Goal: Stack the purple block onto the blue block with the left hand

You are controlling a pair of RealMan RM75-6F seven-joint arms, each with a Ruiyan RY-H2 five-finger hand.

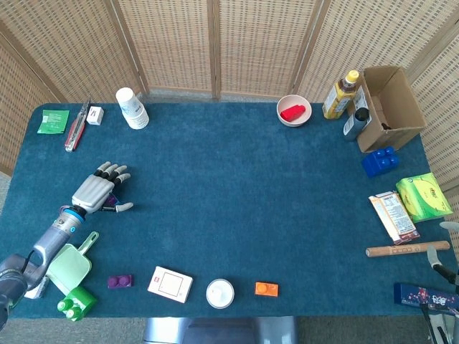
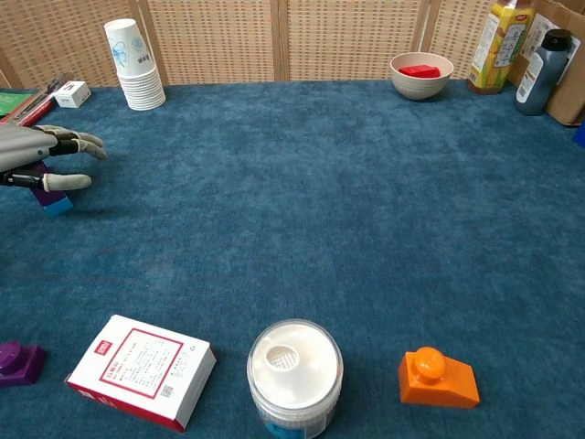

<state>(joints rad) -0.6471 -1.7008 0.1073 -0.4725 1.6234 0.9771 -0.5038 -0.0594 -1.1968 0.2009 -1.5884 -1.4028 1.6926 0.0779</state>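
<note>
Stacking is looking done, or nearly so: near the left edge of the surface (image 2: 302,201) the purple block (image 2: 40,183) is sitting on top of the blue block (image 2: 58,205), and the pair is standing upright in the chest view. The left hand (image 2: 37,157) is low around the stack with its fingers (image 2: 84,142) spread forward and the thumb held out beside the purple block. It is appearing to grasp nothing, though the hand is hiding most of the block from above in the head view (image 1: 95,193), so a light touch cannot be ruled out. The right hand is not showing clearly in either view; only some unclear hardware is peeking in at the right front corner in the head view.

The step in hand is reading as the release and the check of the placement. The next move is calling for a clean lift of the left hand upward and away from the stack, with the thumb and fingers kept clear of the purple block so that nothing is nudging it off the blue block below.
</note>
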